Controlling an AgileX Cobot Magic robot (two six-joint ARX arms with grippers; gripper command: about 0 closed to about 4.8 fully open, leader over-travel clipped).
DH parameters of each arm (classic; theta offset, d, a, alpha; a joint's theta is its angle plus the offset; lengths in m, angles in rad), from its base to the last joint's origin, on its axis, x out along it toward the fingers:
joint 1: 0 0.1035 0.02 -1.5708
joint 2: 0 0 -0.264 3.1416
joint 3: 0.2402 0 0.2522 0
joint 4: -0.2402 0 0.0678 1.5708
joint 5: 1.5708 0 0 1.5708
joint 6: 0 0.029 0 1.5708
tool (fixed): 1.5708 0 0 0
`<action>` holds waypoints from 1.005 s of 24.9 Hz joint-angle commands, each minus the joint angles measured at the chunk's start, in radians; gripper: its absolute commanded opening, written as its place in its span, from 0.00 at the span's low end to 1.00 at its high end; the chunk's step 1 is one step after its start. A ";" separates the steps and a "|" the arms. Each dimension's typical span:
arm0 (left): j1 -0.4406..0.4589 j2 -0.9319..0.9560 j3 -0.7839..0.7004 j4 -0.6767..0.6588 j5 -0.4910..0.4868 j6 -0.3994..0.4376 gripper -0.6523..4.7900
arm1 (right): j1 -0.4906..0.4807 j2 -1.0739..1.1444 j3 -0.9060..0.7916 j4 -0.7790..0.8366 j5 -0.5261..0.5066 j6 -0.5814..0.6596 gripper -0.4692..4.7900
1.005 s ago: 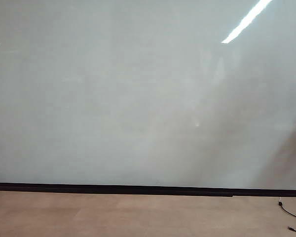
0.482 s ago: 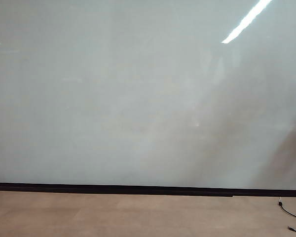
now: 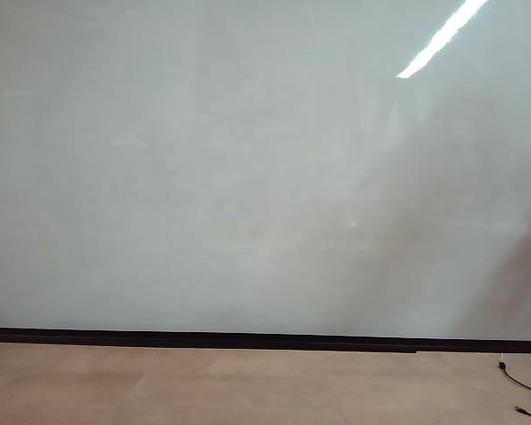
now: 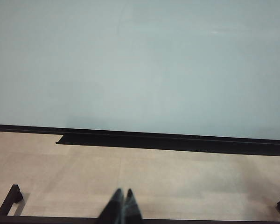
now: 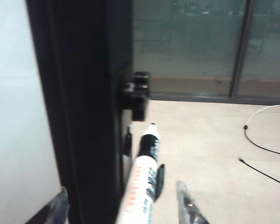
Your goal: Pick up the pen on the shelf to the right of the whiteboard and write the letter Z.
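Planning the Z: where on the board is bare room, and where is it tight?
The whole whiteboard above its dark strip is bare. Crowded at its black frame: right tool straddles the pen. Left tool hangs shut over floor.

Only print visible: on the pen (image 5: pixel 142 179), right wrist view. Orange lettering along the white barrel, plus white marks on its black label. Both too blurred to read. Whiteboard (image 3: pixel 248 168) carries no writing in exterior or left wrist view. No other labels or nos. legible.
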State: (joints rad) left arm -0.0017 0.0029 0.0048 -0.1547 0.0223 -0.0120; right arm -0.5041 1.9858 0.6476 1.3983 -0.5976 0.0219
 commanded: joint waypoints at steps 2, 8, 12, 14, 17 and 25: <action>0.000 0.000 0.002 0.005 0.000 0.004 0.11 | -0.008 -0.003 0.002 0.015 0.017 0.004 0.66; 0.000 0.000 0.002 0.005 0.000 0.004 0.11 | -0.008 -0.003 0.002 0.015 0.027 0.003 0.62; 0.000 0.000 0.002 0.005 0.000 0.004 0.11 | -0.008 -0.003 0.002 0.015 0.023 0.003 0.61; 0.000 0.000 0.002 0.005 0.000 0.004 0.11 | -0.008 -0.003 0.002 0.015 0.018 0.003 0.60; 0.000 0.000 0.002 0.005 0.000 0.004 0.11 | -0.008 -0.003 0.002 0.015 0.018 0.003 0.56; 0.000 0.000 0.002 0.005 0.000 0.004 0.11 | -0.008 -0.003 0.002 0.015 0.015 0.003 0.49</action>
State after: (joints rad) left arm -0.0017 0.0029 0.0048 -0.1543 0.0223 -0.0120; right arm -0.5129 1.9858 0.6476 1.3979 -0.5770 0.0219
